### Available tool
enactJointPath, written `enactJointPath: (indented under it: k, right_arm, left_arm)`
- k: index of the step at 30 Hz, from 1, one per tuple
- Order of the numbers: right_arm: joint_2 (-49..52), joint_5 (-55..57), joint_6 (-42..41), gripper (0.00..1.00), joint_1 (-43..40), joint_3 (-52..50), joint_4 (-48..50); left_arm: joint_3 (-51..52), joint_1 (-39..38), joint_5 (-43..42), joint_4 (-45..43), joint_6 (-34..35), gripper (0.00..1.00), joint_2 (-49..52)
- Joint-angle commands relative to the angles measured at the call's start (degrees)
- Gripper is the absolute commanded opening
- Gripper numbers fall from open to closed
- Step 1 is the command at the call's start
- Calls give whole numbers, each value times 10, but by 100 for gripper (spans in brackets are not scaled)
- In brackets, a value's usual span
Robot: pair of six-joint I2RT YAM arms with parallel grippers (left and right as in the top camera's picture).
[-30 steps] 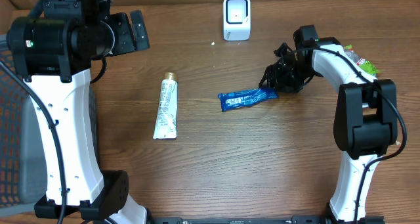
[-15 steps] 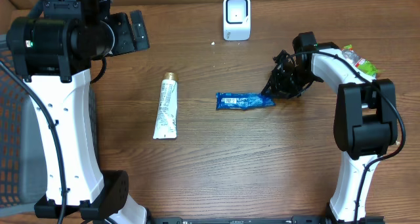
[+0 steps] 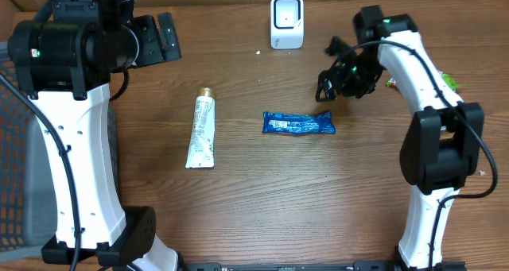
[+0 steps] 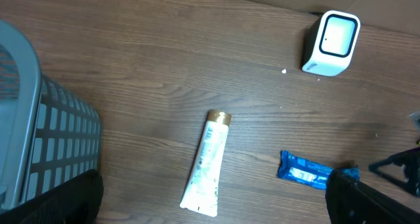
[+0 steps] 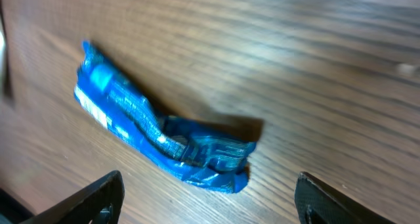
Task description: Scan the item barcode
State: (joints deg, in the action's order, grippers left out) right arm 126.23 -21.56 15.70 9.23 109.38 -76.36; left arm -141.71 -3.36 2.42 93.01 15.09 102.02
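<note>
A blue crinkled packet (image 3: 299, 123) lies flat mid-table; in the right wrist view the packet (image 5: 157, 135) sits just ahead of the jaws. My right gripper (image 3: 327, 82) hovers open beyond the packet's right end, holding nothing, and its gripper (image 5: 210, 207) shows both fingertips (image 5: 98, 198) wide apart. The white barcode scanner (image 3: 286, 21) stands at the back centre, also seen as the scanner (image 4: 331, 43). My left gripper (image 3: 165, 37) is raised at the back left, open and empty. A white tube (image 3: 201, 132) lies left of the packet.
A grey slatted basket (image 4: 39, 145) stands at the left edge of the table. A green-wrapped object (image 3: 449, 82) lies at the far right behind the right arm. The tube (image 4: 209, 161) and packet (image 4: 305, 173) show in the left wrist view.
My right gripper has lifted off the blue packet, opened wider and pulled up and back from it. The packet now lies straighter on the table. The left arm has not moved.
</note>
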Motion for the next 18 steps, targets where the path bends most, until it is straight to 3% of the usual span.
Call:
enactJointPath:
  k: [1, 11, 18]
  right_arm:
    - [-12, 10, 130, 85, 35, -31, 1]
    - [-11, 113, 156, 84, 62, -138, 116]
    - [-11, 98, 138, 77, 39, -142, 122]
  left_arm:
    - [2, 0, 6, -2, 8, 100, -1]
    - [2, 0, 6, -2, 8, 100, -1]
    - [2, 0, 6, -2, 8, 100, -1]
